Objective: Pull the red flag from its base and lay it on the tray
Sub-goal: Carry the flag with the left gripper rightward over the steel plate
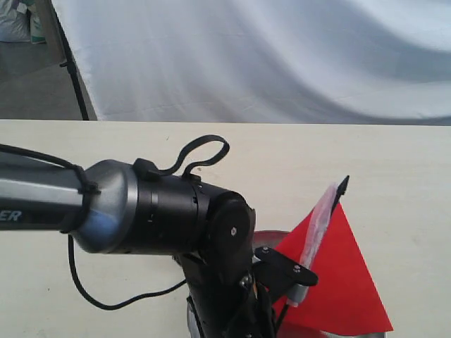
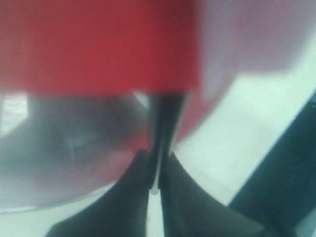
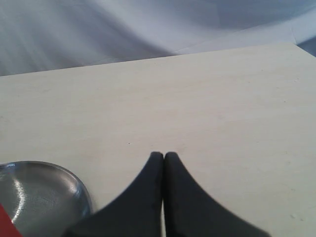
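Note:
The red flag (image 1: 340, 271) hangs tilted over the table, its white edge strip and black pole running up to a pointed tip (image 1: 343, 185). My left gripper (image 1: 303, 276) is shut on the pole. The left wrist view is blurred: its jaws (image 2: 159, 160) pinch the thin pole (image 2: 165, 118), with red cloth (image 2: 98, 44) above. The shiny tray (image 2: 54, 163) lies just beneath the flag, and its rim (image 1: 270, 235) reflects red. My right gripper (image 3: 164, 157) is shut on nothing, over bare table beside the tray (image 3: 47, 190). The base is hidden.
The pale wooden table (image 1: 317, 151) stretches back to a white cloth backdrop (image 1: 268, 56). A black stand leg (image 1: 74, 77) rises at the back left. My left arm's bulky wrist (image 1: 162, 208) and its cable block the near left of the exterior view.

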`<action>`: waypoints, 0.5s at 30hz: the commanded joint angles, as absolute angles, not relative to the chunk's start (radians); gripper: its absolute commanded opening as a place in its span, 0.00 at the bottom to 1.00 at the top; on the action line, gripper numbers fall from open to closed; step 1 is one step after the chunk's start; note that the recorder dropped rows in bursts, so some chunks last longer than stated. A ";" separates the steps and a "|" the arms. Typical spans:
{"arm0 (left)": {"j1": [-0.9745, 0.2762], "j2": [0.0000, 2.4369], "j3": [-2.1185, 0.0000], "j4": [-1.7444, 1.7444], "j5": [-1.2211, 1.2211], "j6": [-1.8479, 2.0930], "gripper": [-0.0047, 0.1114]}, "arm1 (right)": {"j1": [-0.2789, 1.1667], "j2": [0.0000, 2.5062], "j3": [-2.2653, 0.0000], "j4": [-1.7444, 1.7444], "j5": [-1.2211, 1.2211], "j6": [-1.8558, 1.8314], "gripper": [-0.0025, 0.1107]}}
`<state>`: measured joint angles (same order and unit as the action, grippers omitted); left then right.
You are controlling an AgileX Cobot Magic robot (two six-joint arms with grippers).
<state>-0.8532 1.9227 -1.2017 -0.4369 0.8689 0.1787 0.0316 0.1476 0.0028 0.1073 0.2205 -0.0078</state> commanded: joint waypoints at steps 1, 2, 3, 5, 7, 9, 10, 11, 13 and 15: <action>-0.791 1.919 -1.208 -0.392 0.848 0.183 0.04 | 0.029 0.143 0.000 0.106 0.217 -0.011 0.02; -0.772 1.919 -1.208 -0.391 0.842 0.183 0.04 | 0.029 0.143 0.000 0.106 0.217 -0.011 0.02; -0.760 1.919 -1.208 -0.391 0.835 0.178 0.04 | 0.029 0.143 0.000 0.106 0.217 -0.011 0.02; -0.736 1.919 -1.208 -0.399 0.816 0.174 0.04 | 0.029 0.143 0.000 0.106 0.217 -0.011 0.02; -0.721 1.919 -1.208 -0.415 0.797 0.174 0.04 | 0.029 0.143 0.000 0.106 0.217 -0.011 0.02; -0.719 1.919 -1.208 -0.455 0.763 0.174 0.04 | 0.029 0.143 0.000 0.106 0.217 -0.011 0.02; -0.719 1.919 -1.208 -0.473 0.748 0.174 0.04 | 0.029 0.143 0.000 0.106 0.217 -0.011 0.02; -0.719 1.919 -1.208 -0.511 0.730 0.185 0.04 | 0.029 0.143 0.000 0.106 0.217 -0.011 0.02; -0.719 1.919 -1.208 -0.567 0.713 0.221 0.04 | 0.029 0.143 0.000 0.106 0.217 -0.011 0.02; -0.719 1.919 -1.208 -0.646 0.711 0.266 0.04 | 0.029 0.143 0.000 0.106 0.217 -0.011 0.02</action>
<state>-0.7191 1.9227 -1.2017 -0.5548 0.7288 0.2184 0.0316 0.1476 0.0028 0.1073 0.2205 -0.0078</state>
